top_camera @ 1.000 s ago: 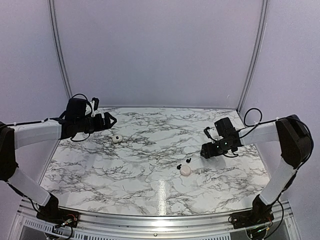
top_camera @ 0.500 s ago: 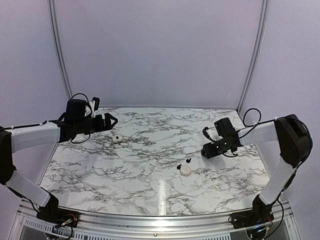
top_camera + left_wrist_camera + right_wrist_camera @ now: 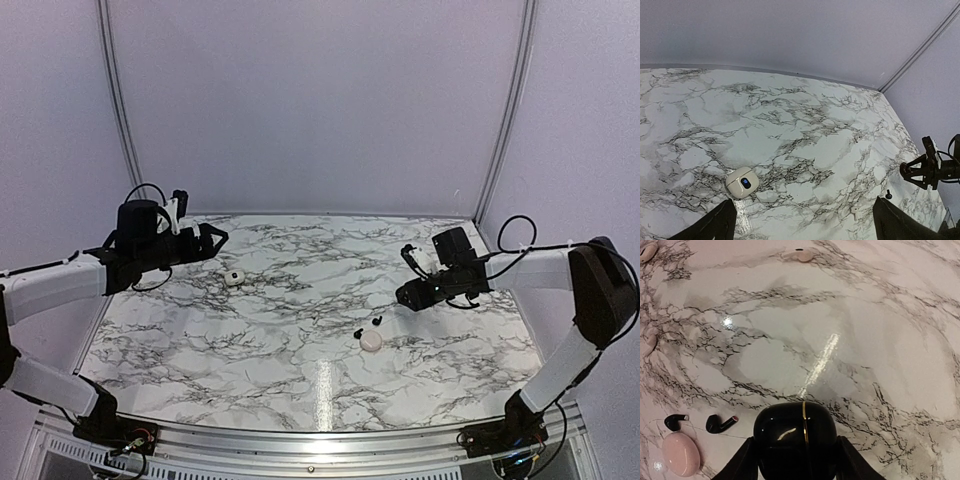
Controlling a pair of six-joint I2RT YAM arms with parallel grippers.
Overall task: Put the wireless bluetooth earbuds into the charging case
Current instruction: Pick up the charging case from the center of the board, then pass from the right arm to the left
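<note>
Arms stretch inward above the marble-patterned tabletop (image 3: pixel 280 355), pale walls (image 3: pixel 320 100) behind. Right gripper (image 3: pixel 404 296) pinches a glossy black pebble-shaped charging case (image 3: pixel 802 432). Two small black earbuds (image 3: pixel 720 423) lie on the marble beside a round pink case (image 3: pixel 371 341). Left gripper (image 3: pixel 212 240) hangs wide open, empty.

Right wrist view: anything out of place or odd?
Two black earbuds lie loose on the marble table beside a closed pale case, while the right gripper holds a closed-looking black case. Nothing looks damaged.
</note>
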